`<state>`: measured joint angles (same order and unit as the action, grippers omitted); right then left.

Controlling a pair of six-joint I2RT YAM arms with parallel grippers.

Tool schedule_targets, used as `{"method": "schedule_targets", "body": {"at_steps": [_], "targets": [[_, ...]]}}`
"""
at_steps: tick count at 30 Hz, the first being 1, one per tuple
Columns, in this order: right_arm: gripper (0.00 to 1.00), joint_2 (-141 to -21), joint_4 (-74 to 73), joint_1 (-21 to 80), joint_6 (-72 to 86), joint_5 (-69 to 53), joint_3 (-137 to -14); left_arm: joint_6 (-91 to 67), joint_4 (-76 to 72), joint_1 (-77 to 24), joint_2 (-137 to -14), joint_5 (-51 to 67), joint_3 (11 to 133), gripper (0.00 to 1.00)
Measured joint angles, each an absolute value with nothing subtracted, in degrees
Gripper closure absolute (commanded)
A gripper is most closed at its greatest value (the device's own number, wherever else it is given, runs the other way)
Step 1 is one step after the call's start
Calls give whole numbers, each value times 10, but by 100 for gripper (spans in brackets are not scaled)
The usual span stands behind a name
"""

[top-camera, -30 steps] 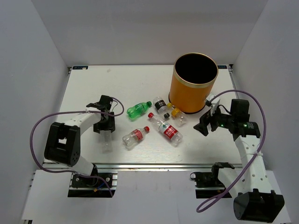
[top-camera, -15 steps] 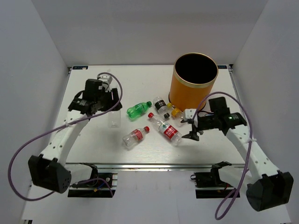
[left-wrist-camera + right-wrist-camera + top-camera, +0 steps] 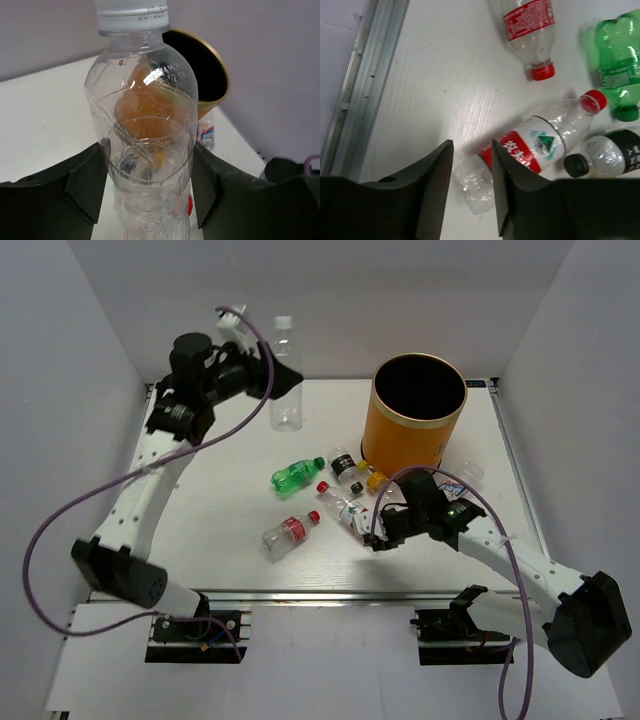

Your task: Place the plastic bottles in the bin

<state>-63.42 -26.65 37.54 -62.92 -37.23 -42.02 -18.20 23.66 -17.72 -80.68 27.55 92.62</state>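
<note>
- Top external: my left gripper (image 3: 283, 381), pinching a clear white-capped bottle (image 3: 287, 412), has lifted it high, 10 o'clock of the bin (image 3: 400, 445); dropping next
- My right gripper (image 3: 470, 182) has arrived, narrowly parted over a red-labelled bottle (image 3: 530, 145)

I'm seeing left arm stretching high and forward, wrist turning toward right side. Left gripper (image 3: 288, 381) clamping both fingers on clear bottle (image 3: 286, 412), holding it upright in air. Right arm reaching low toward centre, forearm sloping down. Right gripper (image 3: 375, 533) pointing downward, jaws standing narrowly parted.
</note>
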Motion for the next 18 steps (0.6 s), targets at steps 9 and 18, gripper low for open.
{"method": "schedule_targets", "body": {"at_steps": [9, 18], "targets": [[84, -550, -305, 387, -592, -359, -392, -242, 120, -277, -1080, 315, 1141, 92], [84, -425, -300, 387, -514, -280, -340, -250, 101, -367, -1198, 263, 1274, 91]]}}
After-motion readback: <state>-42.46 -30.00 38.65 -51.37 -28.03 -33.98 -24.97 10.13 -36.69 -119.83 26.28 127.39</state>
